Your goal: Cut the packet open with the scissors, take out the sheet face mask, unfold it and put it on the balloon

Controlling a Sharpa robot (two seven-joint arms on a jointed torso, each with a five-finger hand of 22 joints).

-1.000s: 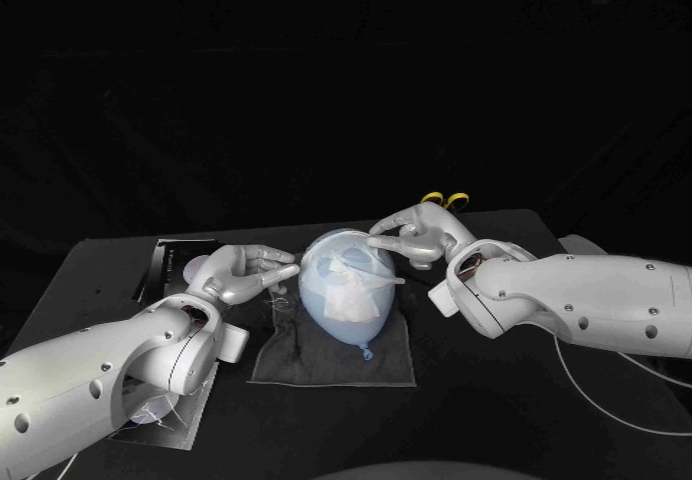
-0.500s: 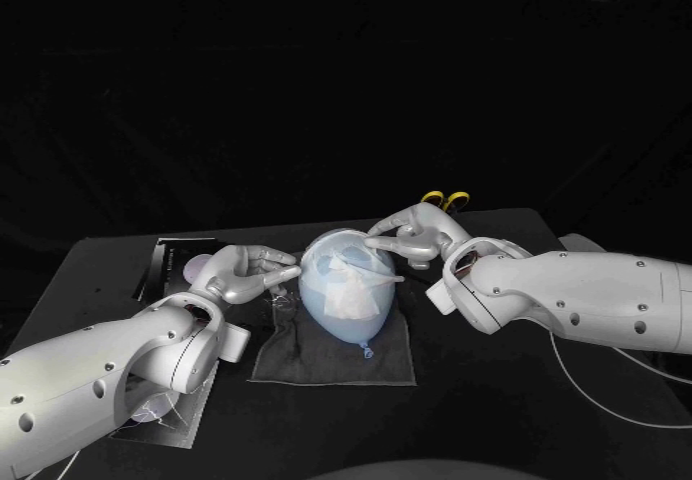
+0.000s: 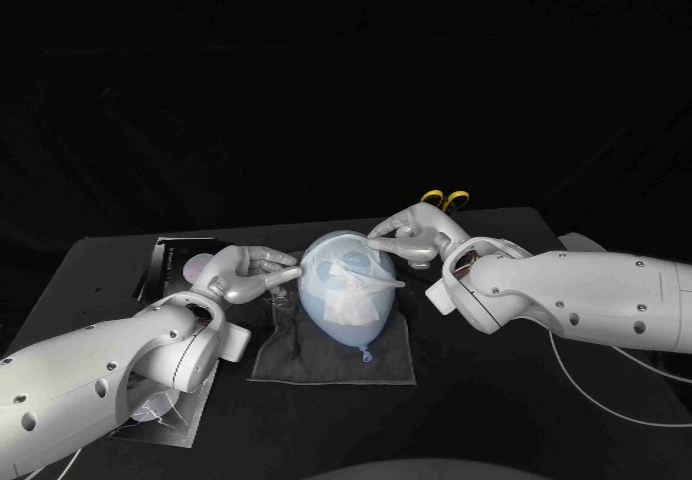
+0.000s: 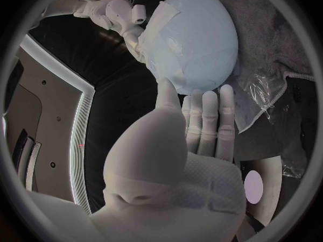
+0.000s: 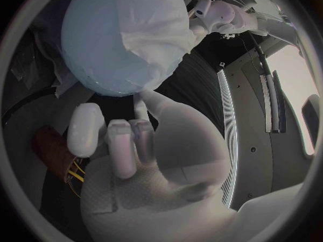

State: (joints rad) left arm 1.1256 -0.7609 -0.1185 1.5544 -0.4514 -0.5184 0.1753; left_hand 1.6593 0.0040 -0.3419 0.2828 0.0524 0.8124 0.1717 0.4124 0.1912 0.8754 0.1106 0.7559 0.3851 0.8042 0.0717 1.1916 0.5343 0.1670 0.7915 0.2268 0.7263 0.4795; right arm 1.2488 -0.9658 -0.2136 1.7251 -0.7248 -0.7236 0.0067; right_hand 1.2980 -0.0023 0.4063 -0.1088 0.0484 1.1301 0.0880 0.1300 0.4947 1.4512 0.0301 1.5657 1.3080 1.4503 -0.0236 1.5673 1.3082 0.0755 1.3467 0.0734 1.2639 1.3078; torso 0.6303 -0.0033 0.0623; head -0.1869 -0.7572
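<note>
Shifted only slightly since a second ago: seeing right hand a touch further in over the far end of the balloon, left hand almost unmoved on its flank. Same spot for balloon and sheet face mask. Possibly some smoothing of the mask's upper edge, hard to confirm.

Reads as final fitting, not placing: mask already draped over the balloon's upper face, openings visible, lower part bunched and creased toward the knot. Balloon lying on the dark cloth mid-table, knot end toward the robot, braced between both hands.

Left hand: fingers straight and side by side, tips against the balloon's end, thumb up near the mask edge, gripping nothing as far as visible.

Right hand: other fingers curled in, thumb and index finger out at the mask's edge on the balloon. Can't tell whether pinching the sheet or just pressing it.

Scissors parked behind the right hand, yellow handles showing. What looks like the packet off by the left arm, clear film nearer the robot.

Judging cut, extraction and unfolding done. Remaining: flatten the bunched lower half. Risk: rolling the balloon off the cloth under uneven push.
</note>
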